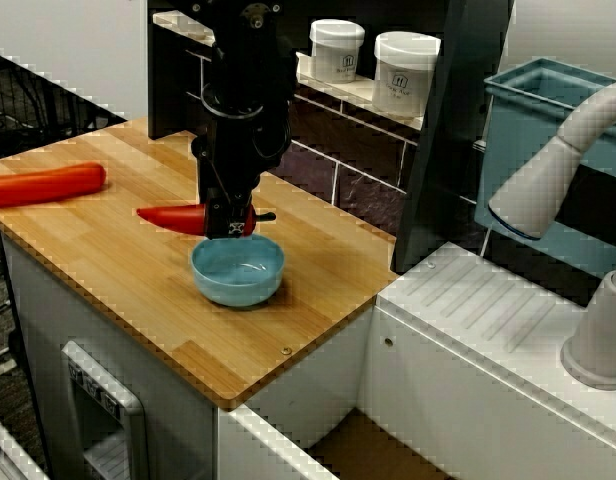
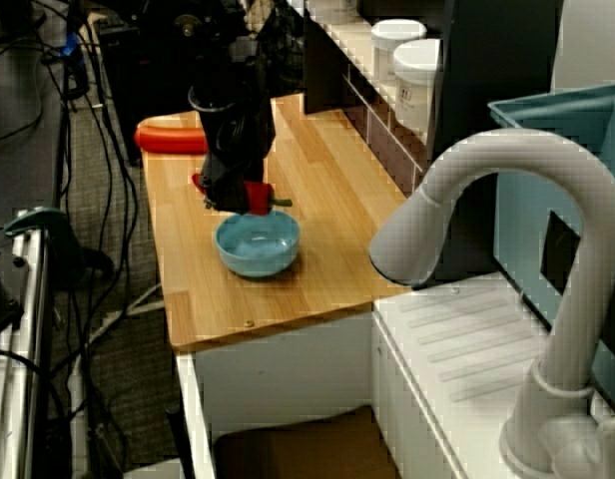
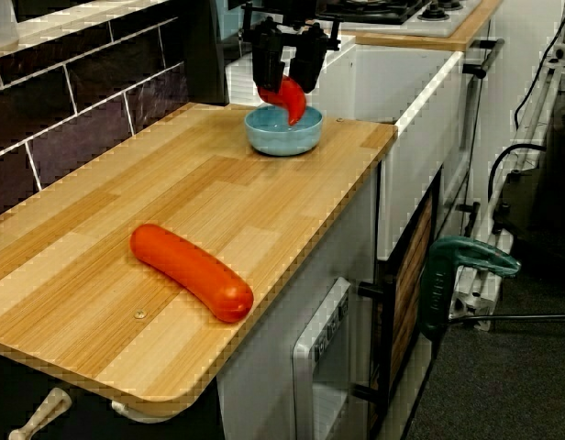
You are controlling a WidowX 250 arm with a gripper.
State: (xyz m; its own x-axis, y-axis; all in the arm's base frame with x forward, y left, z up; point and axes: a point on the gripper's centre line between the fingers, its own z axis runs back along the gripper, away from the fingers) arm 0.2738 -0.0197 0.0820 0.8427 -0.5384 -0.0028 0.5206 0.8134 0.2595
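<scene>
My black gripper [image 1: 231, 222] is shut on a red chili pepper [image 1: 178, 217] with a green stem, holding it just above the wooden counter. A light blue bowl [image 1: 238, 270] sits directly below and in front of the held pepper. From the side, the gripper [image 2: 238, 195] hangs over the bowl's [image 2: 257, 242] far rim with the pepper [image 2: 256, 198] between its fingers. In the view along the counter, the pepper [image 3: 290, 99] dangles tip down above the bowl [image 3: 282, 131], clamped by the gripper [image 3: 288, 81].
A long red sausage [image 1: 43, 184] lies at the counter's left end. Two white jars [image 1: 336, 49] [image 1: 405, 72] stand on a shelf behind. A white sink unit [image 1: 508, 330] with a faucet [image 1: 558, 170] is to the right, with a teal bin [image 1: 548, 150] behind it.
</scene>
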